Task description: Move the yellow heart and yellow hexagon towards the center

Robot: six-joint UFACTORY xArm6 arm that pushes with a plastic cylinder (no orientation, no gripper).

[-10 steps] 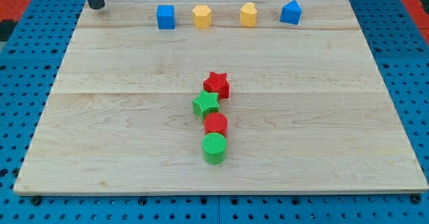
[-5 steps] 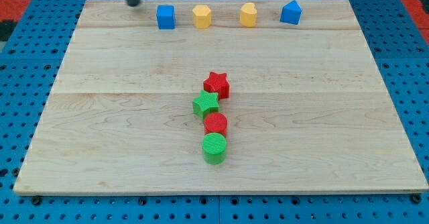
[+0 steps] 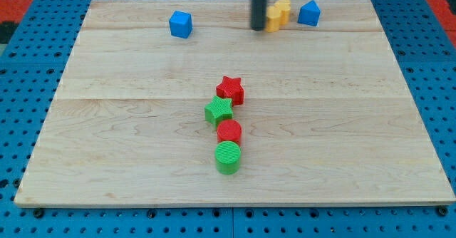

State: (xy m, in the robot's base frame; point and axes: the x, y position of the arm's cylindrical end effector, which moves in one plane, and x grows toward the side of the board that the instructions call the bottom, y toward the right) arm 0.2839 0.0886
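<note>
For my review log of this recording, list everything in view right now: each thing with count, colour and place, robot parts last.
Wooden board: 1, pale wood, fills most of the view.
Pegboard surface: 1, blue, around the board.
Blue cube: 1, blue, top, left of centre.
Yellow blocks: 2, yellow, top, pressed together right of the rod; shapes hard to make out, one partly hidden.
Blue block: 1, blue, top, just right of the yellow blocks, peaked shape.
Red star: 1, red, centre.
Green star: 1, green, just below the red star.
Red cylinder: 1, red, below the green star.
Green cylinder: 1, green, lowest of the column.
My tip: 1, dark rod, against the yellow blocks' left side.
</note>
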